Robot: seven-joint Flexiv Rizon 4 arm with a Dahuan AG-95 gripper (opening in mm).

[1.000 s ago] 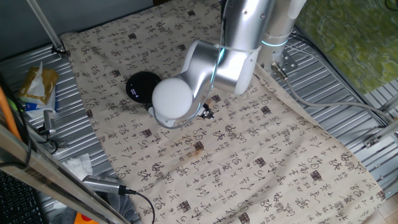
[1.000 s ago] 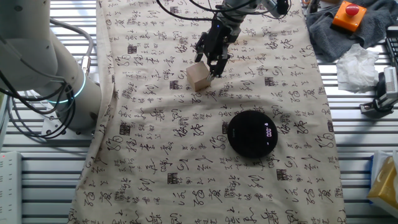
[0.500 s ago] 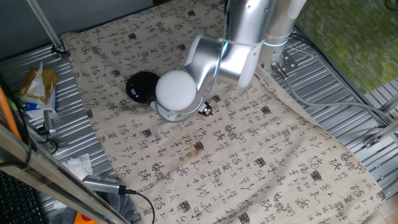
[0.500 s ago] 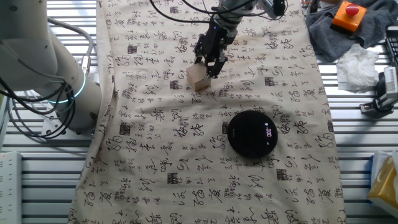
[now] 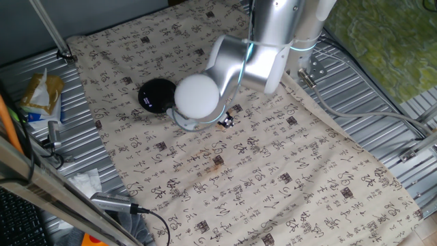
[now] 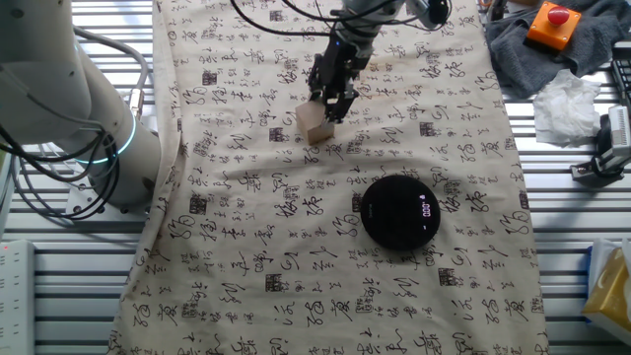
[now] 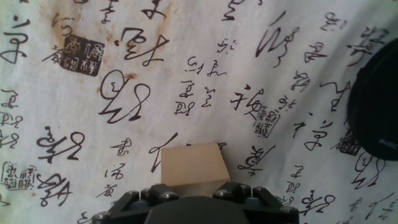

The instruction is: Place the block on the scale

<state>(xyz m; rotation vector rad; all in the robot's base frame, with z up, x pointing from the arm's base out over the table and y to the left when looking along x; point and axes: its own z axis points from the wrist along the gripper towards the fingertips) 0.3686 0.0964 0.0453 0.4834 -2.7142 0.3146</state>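
The block (image 6: 315, 122), a small tan wooden cube, is at the back middle of the patterned cloth, and my gripper (image 6: 331, 102) is shut on its top. In the hand view the block (image 7: 191, 164) fills the bottom centre, wedged between the jaw mounts of my gripper (image 7: 193, 186); the fingertips themselves are hidden. The scale (image 6: 399, 211), a flat black disc with a small lit display, lies on the cloth in front of the block and to its right, apart from it. It also shows as the scale (image 5: 156, 94) left of my arm and the scale (image 7: 379, 112) at the right edge.
The printed cloth (image 6: 246, 227) covers a ribbed metal table. An orange box with a red button (image 6: 550, 25) on a grey rag and a crumpled white tissue (image 6: 567, 104) lie at the right. The arm's base (image 6: 59, 108) stands at the left. A tissue pack (image 5: 41, 96) lies beyond the cloth.
The arm has barely moved. The block has not moved. The scale has not moved.
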